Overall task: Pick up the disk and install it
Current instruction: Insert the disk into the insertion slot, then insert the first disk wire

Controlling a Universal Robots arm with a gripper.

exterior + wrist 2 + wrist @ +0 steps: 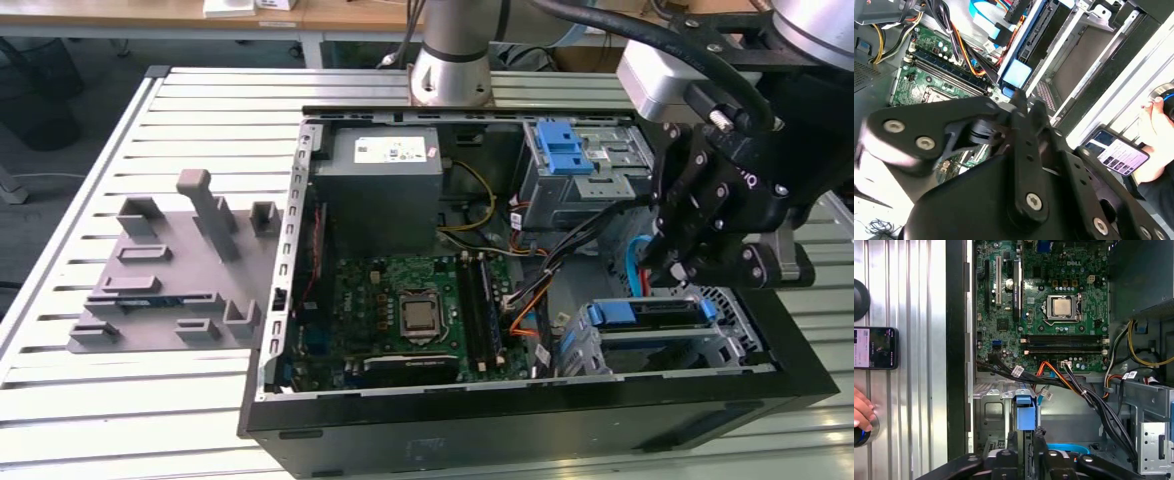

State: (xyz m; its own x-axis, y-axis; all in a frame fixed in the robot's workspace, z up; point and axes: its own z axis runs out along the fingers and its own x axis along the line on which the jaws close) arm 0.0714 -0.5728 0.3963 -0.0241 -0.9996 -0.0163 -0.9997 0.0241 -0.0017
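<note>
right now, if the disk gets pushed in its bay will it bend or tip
The disk looks like a stiff metal slab in a blue caddy, so it probably won't bend. The metal bay walls flank it, so tipping seems unlikely. The cables nearby might snag it.

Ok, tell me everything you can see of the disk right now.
The disk shows as a dark slab framed in blue plastic, with a pale blue tab at its near end. It stands on edge inside the metal drive cage, slotted between the cage walls, next to the bundle of black and orange cables. Its label side is hidden. The end effector hangs right at the blue tab. Whether it touches the tab cannot be told.
</note>
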